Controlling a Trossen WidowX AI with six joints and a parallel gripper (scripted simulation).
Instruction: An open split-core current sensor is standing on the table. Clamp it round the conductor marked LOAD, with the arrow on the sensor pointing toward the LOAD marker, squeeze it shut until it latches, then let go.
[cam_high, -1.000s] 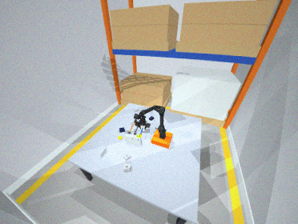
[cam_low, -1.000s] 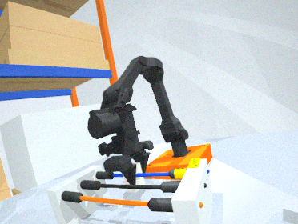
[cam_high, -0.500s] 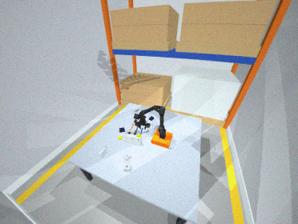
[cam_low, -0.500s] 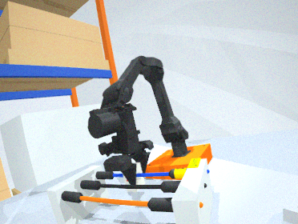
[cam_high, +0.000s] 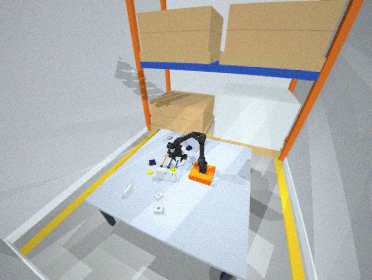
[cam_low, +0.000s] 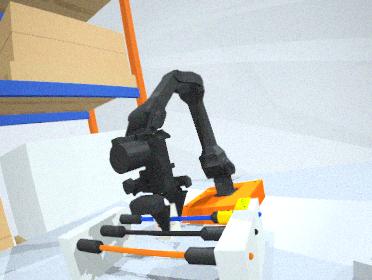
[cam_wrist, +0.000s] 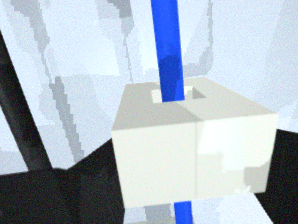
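Observation:
The cream split-core sensor (cam_wrist: 155, 160) (cam_low: 174, 229) sits around the blue conductor (cam_wrist: 169, 45) (cam_low: 192, 218), which passes through its square opening. Its two halves meet at a thin straight seam on the face toward the wrist camera. My gripper (cam_wrist: 172, 130) is shut on the sensor, one dark finger on each side. In the exterior view the near finger partly hides the sensor. A yellow sleeve (cam_low: 224, 216) and a yellow tag (cam_low: 243, 203) are at the right end of the blue conductor; their lettering is not readable. I cannot see the arrow on the sensor.
A black conductor (cam_low: 165, 233) (cam_wrist: 17, 100) and an orange conductor (cam_low: 145, 251) run beside the blue one, between white end plates (cam_low: 239, 250) (cam_low: 95, 240). The orange robot base (cam_high: 202, 175) is close by. Small white parts (cam_high: 158, 195) (cam_high: 158, 210) and a dark block (cam_high: 152, 162) lie on the table.

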